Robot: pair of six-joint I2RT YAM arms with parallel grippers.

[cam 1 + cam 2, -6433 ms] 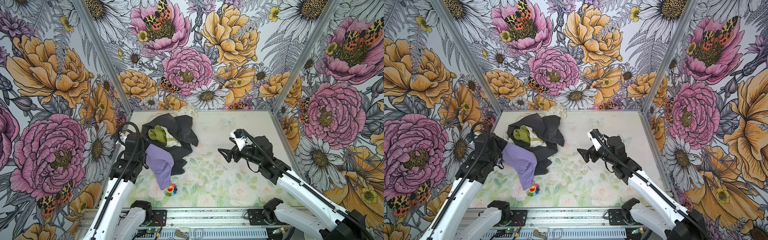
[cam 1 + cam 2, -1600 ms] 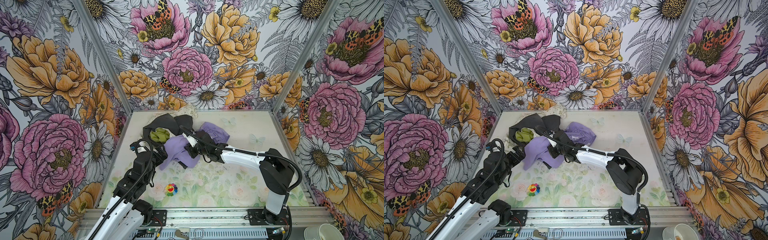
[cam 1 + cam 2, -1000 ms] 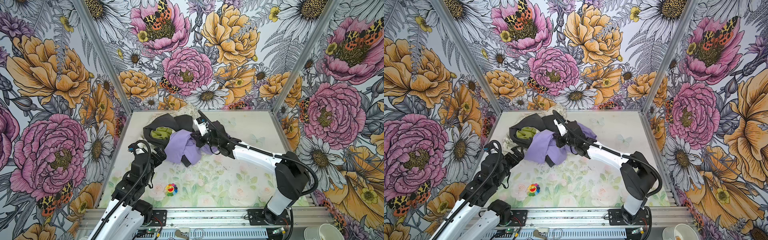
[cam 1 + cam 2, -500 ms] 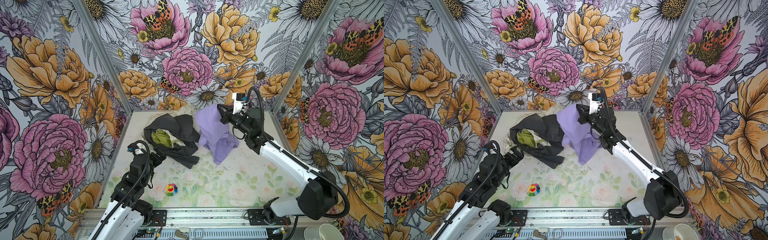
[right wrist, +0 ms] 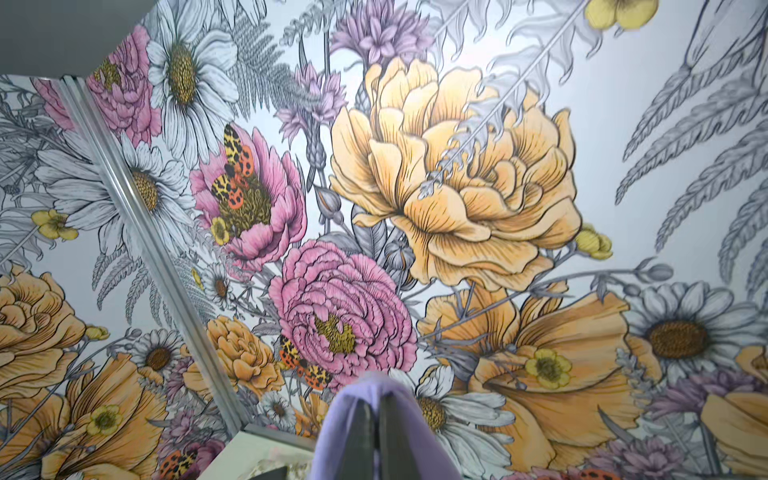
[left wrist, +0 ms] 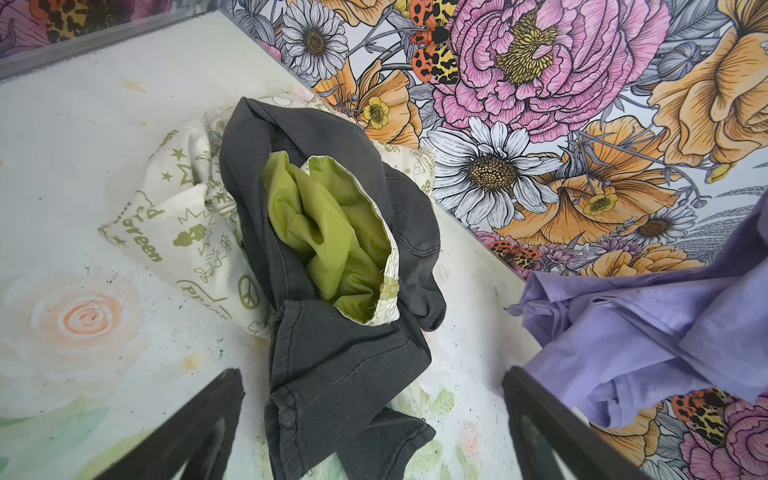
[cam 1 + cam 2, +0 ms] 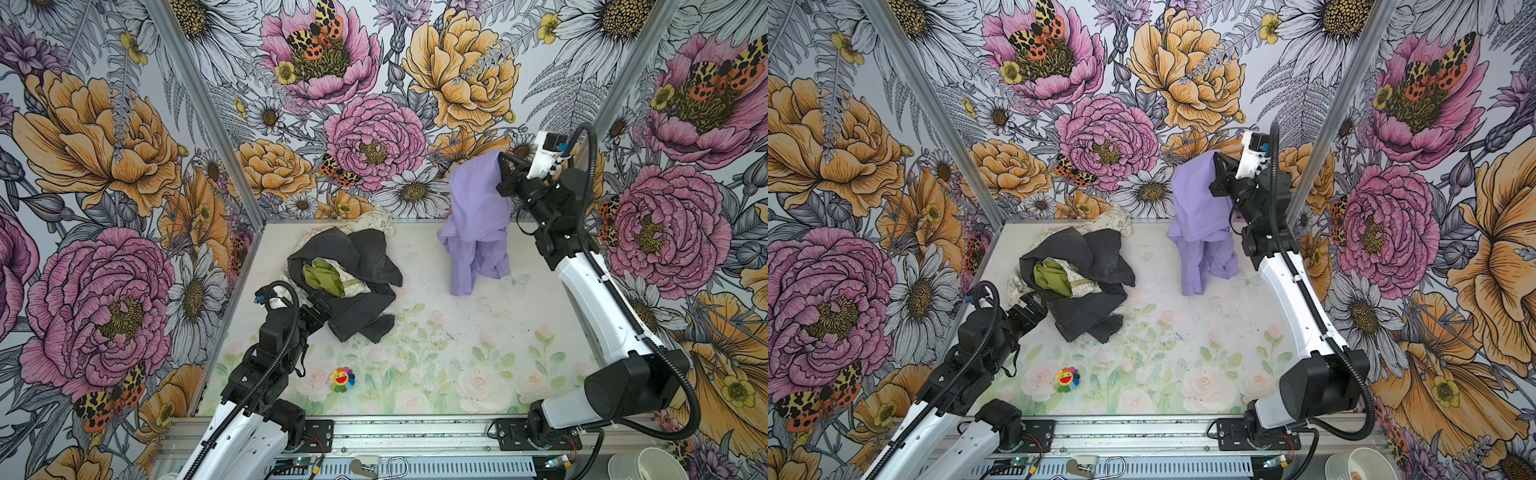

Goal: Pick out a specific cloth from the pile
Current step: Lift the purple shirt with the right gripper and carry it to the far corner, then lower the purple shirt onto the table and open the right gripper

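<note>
Right end effector (image 7: 502, 164) up high — pinching cloth (image 7: 478, 208)

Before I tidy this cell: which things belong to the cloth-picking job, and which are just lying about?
Job: plain lavender fabric garment, held by the shut right gripper; heap of dark grey, olive-green and cream printed cloths.
Lying about: rainbow flower toy; white cup.

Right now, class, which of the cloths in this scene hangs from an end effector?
The plain lavender fabric garment, pinched in the shut right end effector; the dark grey garment, olive-green cloth and cream printed cloth lie heaped together.
</note>
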